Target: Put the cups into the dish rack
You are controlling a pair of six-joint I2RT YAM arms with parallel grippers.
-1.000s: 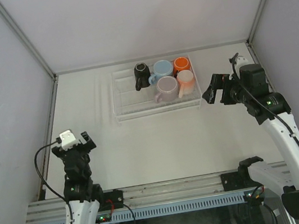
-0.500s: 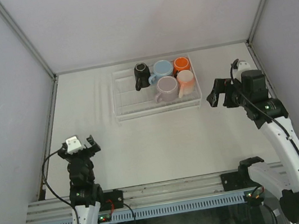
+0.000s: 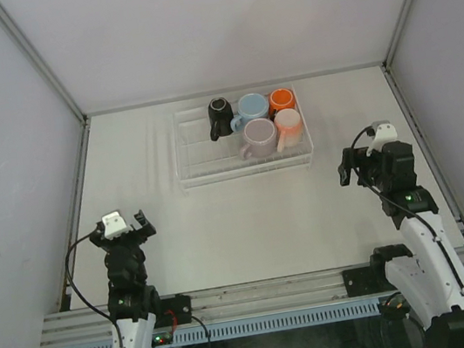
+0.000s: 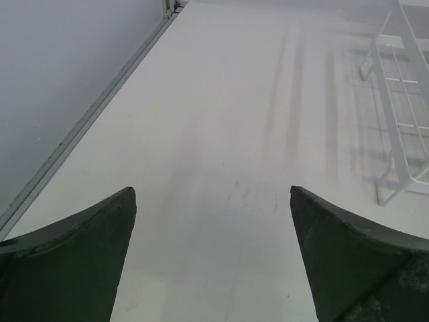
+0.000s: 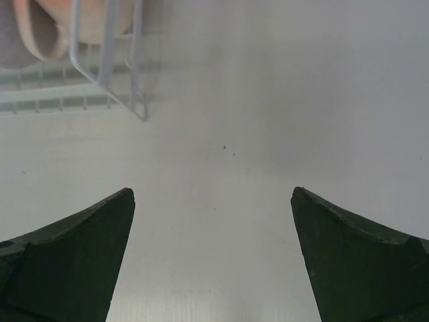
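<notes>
The dish rack (image 3: 200, 166) sits at the back middle of the table. In its middle and right stand several cups: black (image 3: 219, 117), light blue (image 3: 251, 107), orange (image 3: 281, 99), lilac-pink (image 3: 258, 138) and peach-pink (image 3: 288, 126). My left gripper (image 3: 121, 229) is open and empty at the near left, over bare table; the rack's corner (image 4: 402, 121) shows at the right of its wrist view. My right gripper (image 3: 353, 168) is open and empty at the near right, below the rack's front right corner (image 5: 107, 80). The peach-pink cup (image 5: 40, 27) shows at the top left of the right wrist view.
Grey enclosure walls stand on the left, back and right. A metal rail (image 3: 268, 292) runs along the near edge by the arm bases. The rack's left end holds no cups.
My right gripper has drawn back from beside the rack toward the near right. My left arm has barely moved. The cups have not moved.
</notes>
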